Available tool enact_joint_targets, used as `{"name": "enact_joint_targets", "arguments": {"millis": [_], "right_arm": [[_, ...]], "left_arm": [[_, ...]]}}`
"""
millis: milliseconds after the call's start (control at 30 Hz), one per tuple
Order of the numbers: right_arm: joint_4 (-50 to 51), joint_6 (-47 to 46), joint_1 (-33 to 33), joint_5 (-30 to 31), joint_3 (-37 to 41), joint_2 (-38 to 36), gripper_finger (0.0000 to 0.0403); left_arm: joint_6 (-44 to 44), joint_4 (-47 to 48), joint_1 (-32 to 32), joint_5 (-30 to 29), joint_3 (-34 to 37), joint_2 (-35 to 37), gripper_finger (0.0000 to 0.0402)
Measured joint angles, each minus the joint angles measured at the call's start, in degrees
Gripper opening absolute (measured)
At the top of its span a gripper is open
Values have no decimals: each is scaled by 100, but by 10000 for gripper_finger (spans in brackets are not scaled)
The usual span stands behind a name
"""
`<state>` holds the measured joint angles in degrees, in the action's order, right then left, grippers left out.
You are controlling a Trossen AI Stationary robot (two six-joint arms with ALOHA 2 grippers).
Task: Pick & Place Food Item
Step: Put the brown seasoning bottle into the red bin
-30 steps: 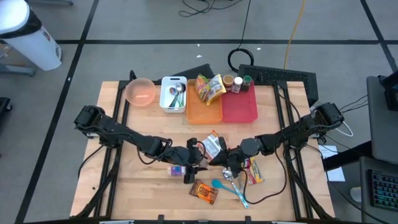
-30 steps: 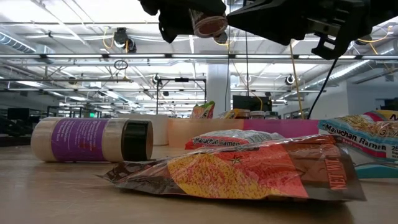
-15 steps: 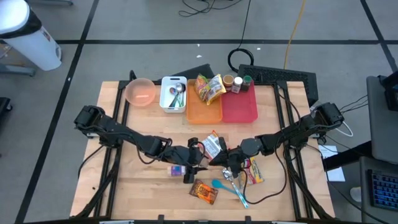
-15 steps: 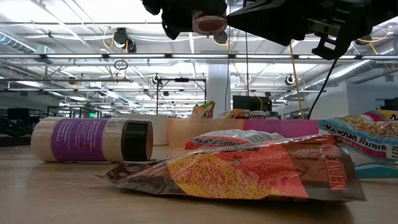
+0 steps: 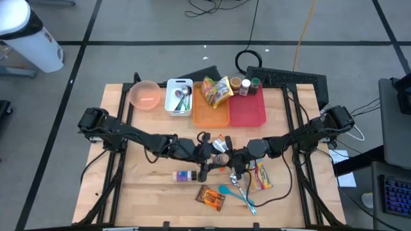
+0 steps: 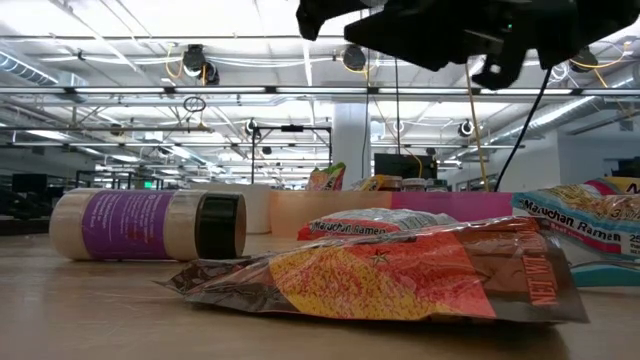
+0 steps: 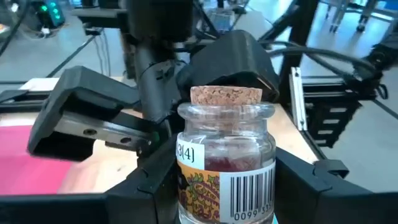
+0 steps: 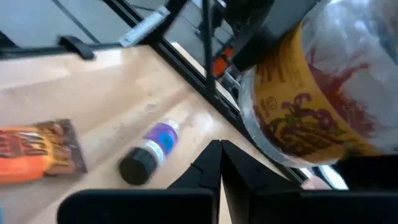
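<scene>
A small glass jar [image 7: 227,162] with a cork stopper and a barcode label is in my left gripper [image 7: 227,186], above the middle of the table. From above, the jar [image 5: 221,158] shows its cork top just beyond my left gripper [image 5: 214,159]. My right gripper [image 5: 235,168] hangs close beside the jar on its right side. In the right wrist view the right gripper's fingers [image 8: 219,155] are shut and empty, and the jar [image 8: 311,106] fills the space just past them. I cannot tell whether they touch the jar. My left gripper pinches the jar's glass body [image 7: 186,180] between its two fingers, on two opposite sides below the neck. The fingers come in about level from the table's left side. The jar sits upright, cork up, lifted clear of the table.
A purple-labelled bottle [image 5: 184,175] lies on its side below the arms, beside a snack bag [image 5: 210,197], a blue spoon [image 5: 234,192] and ramen packets [image 5: 260,176]. At the far edge stand a pink bowl [image 5: 145,94], a white bin [image 5: 179,96], an orange tray [image 5: 210,112] and a red tray [image 5: 247,109].
My left gripper has carried the jar up and toward the table's right and far side, ending close beside my right gripper. The jar has stayed upright and has risen out of the low view.
</scene>
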<state>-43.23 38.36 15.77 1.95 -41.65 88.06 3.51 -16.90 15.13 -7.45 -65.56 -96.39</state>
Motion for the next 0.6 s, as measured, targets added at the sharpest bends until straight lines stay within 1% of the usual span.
{"name": "enact_joint_targets", "arguments": {"millis": [167, 300, 400, 467, 533, 600], "right_arm": [[187, -22, -7, -52, 5, 1, 0], [188, -36, -18, -28, 7, -1, 0], [235, -36, -13, -27, 15, -1, 0], [233, -40, -11, 115, 15, -1, 4], [226, -36, -11, 290, 15, -1, 14], [205, -34, -11, 416, 17, -4, 31]], "left_arm": [[-48, 179, -14, -29, 8, 40, 196], [-89, 504, -11, -230, 9, 317, 196], [-50, 1143, 91, -537, 11, 639, 196], [54, 1591, 179, -794, 11, 868, 196], [311, 2110, 266, -966, 11, 1106, 196], [697, 2496, 310, -988, 9, 1251, 196]]}}
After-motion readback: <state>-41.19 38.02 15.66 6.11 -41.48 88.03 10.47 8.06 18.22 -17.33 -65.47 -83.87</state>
